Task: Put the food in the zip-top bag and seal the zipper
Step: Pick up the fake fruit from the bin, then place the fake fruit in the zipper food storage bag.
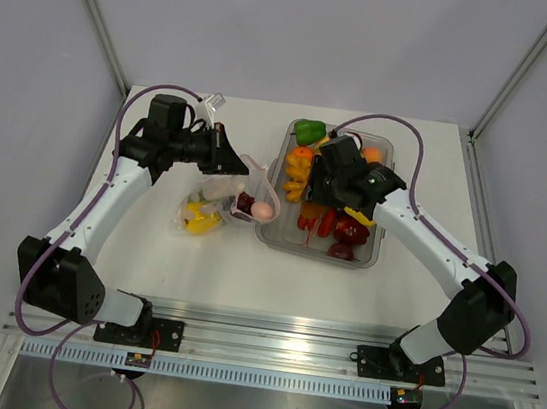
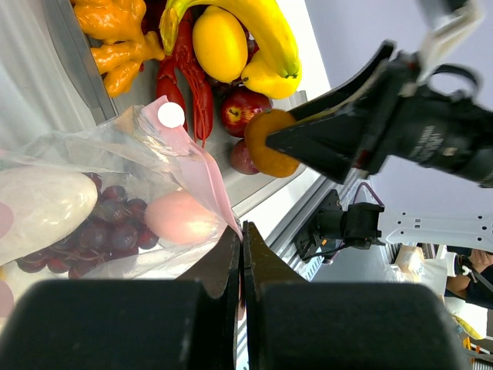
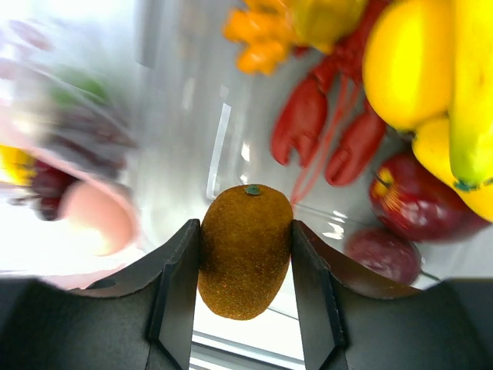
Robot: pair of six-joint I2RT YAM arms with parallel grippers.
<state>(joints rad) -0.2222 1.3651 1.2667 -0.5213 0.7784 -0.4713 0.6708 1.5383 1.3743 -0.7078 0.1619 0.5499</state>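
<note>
My left gripper is pinched together on the zipper, holding the zip-top bag open beside the tray. Right gripper is clamped on a kiwi above the tray. Grapes and peach are bagged. Banana, lobster and others lie in the tray. I judge it partway, with sealing not yet done. White table, plain grey walls beyond.

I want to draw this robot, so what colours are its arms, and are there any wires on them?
Both arms are white tubes with chunky black joints: the left arm and the right arm. A purple cable loops along each one. The jaws are black and wedge-shaped. Black bases sit on a silver rail.
</note>
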